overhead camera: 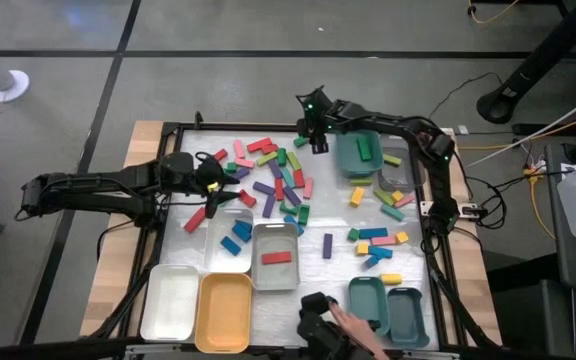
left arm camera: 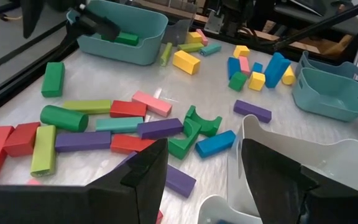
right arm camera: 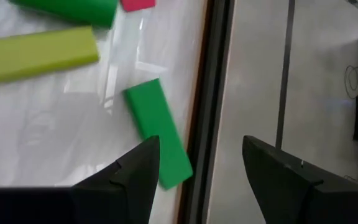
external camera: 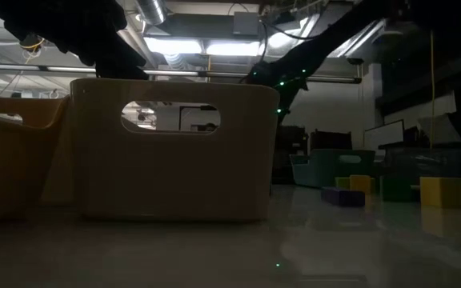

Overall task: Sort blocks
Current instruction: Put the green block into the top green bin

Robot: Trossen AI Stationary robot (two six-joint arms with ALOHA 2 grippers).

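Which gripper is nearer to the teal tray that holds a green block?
The right. The right gripper hangs open just beside the teal tray, at the table's far edge. The left gripper is open too, across the block pile from it.

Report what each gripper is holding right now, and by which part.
Nothing is held. The left gripper stands open and empty above the blocks beside a clear tray. The right gripper is open over a green block at the table's far edge.

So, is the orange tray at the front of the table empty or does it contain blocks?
Empty. In the high view the orange tray shows only its bare floor, with no blocks inside.
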